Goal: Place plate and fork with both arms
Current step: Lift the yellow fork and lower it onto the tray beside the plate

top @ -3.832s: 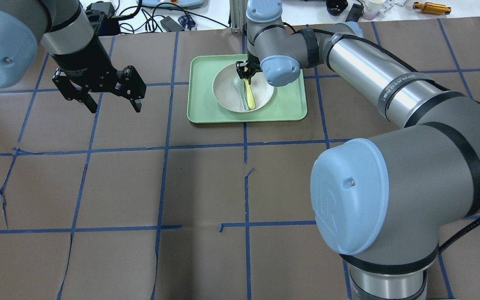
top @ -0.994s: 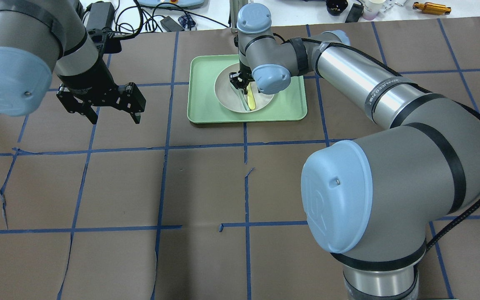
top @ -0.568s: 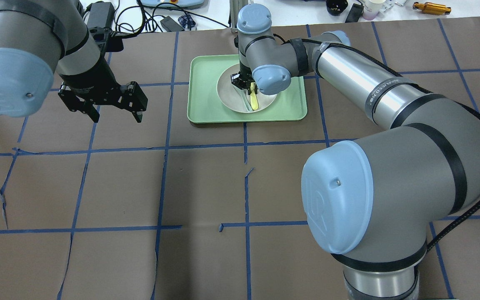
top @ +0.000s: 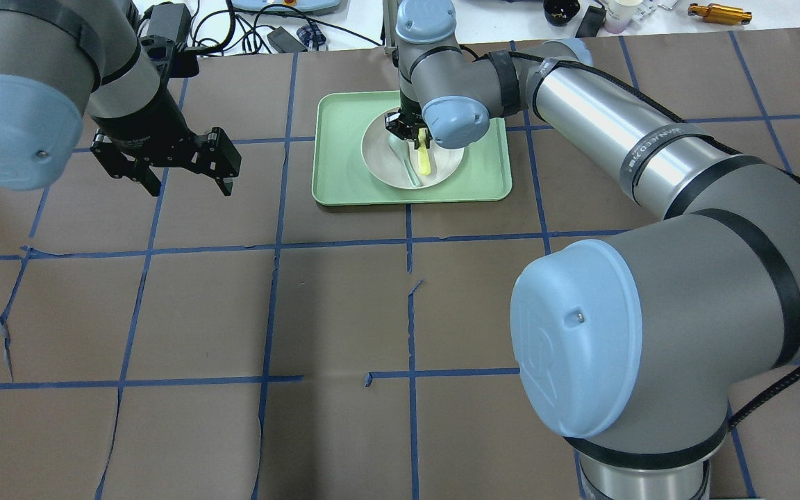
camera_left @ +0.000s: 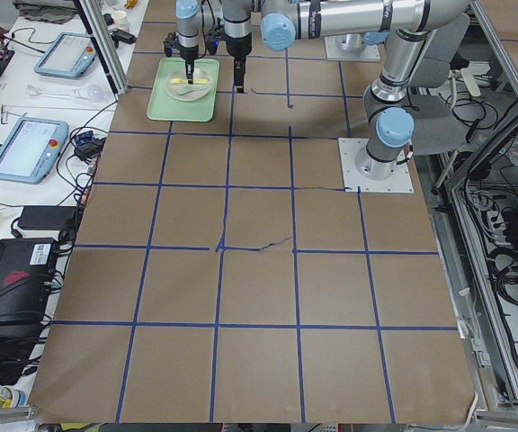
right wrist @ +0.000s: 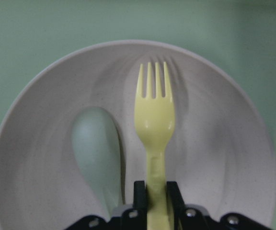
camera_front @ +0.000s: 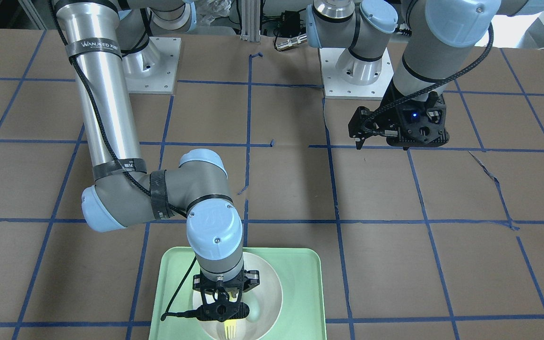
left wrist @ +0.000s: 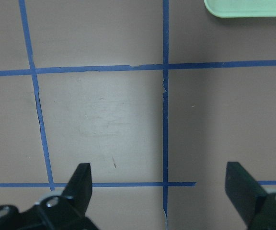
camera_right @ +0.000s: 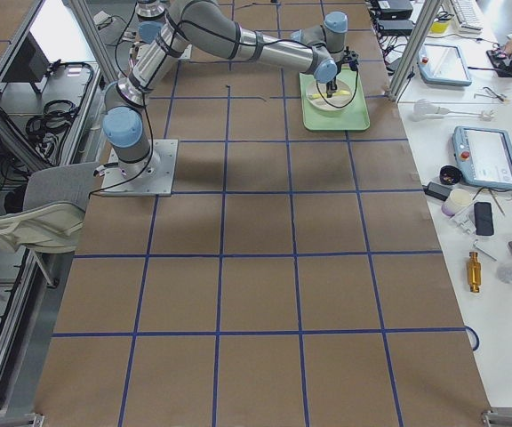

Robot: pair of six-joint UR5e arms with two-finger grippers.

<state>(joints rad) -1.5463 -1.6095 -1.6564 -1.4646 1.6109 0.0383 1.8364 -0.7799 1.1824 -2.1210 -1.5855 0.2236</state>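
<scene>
The off-white plate (top: 385,161) sits in the light-green tray (top: 344,160) at the far middle of the table. My right gripper (top: 408,133) is over the plate, shut on the handle of the yellow fork (top: 425,160). In the right wrist view the fork (right wrist: 155,115) sticks out from the shut fingers (right wrist: 139,194), tines forward, a little above the plate (right wrist: 224,143). My left gripper (top: 189,184) hangs open and empty above bare table left of the tray. Its fingers stand wide apart in the left wrist view (left wrist: 158,177).
A pale grey-green spoon (right wrist: 95,153) lies in the plate beside the fork. Brown paper with blue tape lines covers the table (top: 337,312). Cables and devices lie beyond the far edge (top: 261,31). A tray corner (left wrist: 246,7) shows ahead of the left gripper.
The right gripper has closed on the fork's handle and raised it slightly off the plate. The left gripper has drifted a little further back and stays open.
</scene>
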